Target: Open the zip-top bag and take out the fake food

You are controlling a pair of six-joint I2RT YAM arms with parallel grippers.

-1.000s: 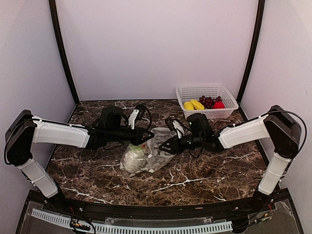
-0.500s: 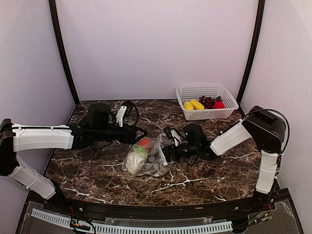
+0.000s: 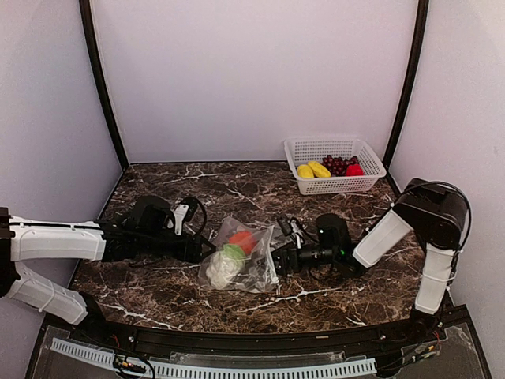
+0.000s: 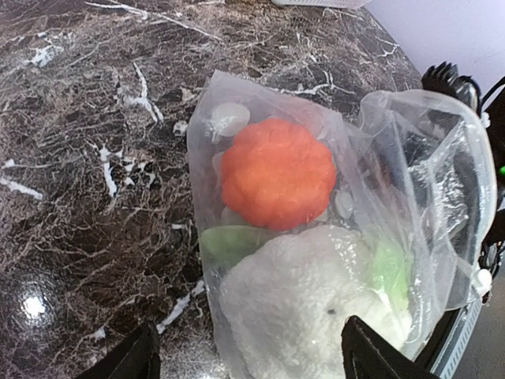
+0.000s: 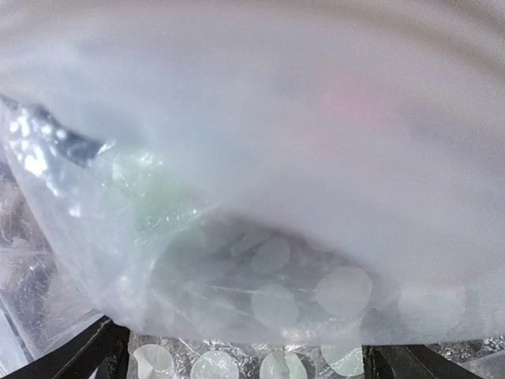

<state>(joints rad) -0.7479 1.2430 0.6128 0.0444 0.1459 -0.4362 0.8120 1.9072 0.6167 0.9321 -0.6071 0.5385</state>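
Left gripper (image 4: 256, 357): fingers spread wide, holding nothing; the bottom of the zip-top bag (image 3: 241, 257) lies just ahead of them.
Right gripper (image 5: 245, 355): also spread wide with nothing clamped (dotted film fills this wrist view, so I cannot tell if it touches).
Bag position: flat on the table (image 3: 158, 294), between my two grippers, well apart from the basket (image 3: 339, 186).
Fake food: an orange piece (image 4: 278, 174) and the cauliflower (image 4: 300, 308) are inside the bag; yellow pieces (image 3: 313, 170), grapes (image 3: 338, 164) and a red piece (image 3: 354, 170) sit in the basket.
Step in hand: I judge it is taking fresh holds to empty the bag.
Doing it well: pinch only film at the bottom corner with my left, never the cauliflower; keep the mouth, which seems to gape toward my right, unpinched.
Risk: the floppy film may slip or fold shut.
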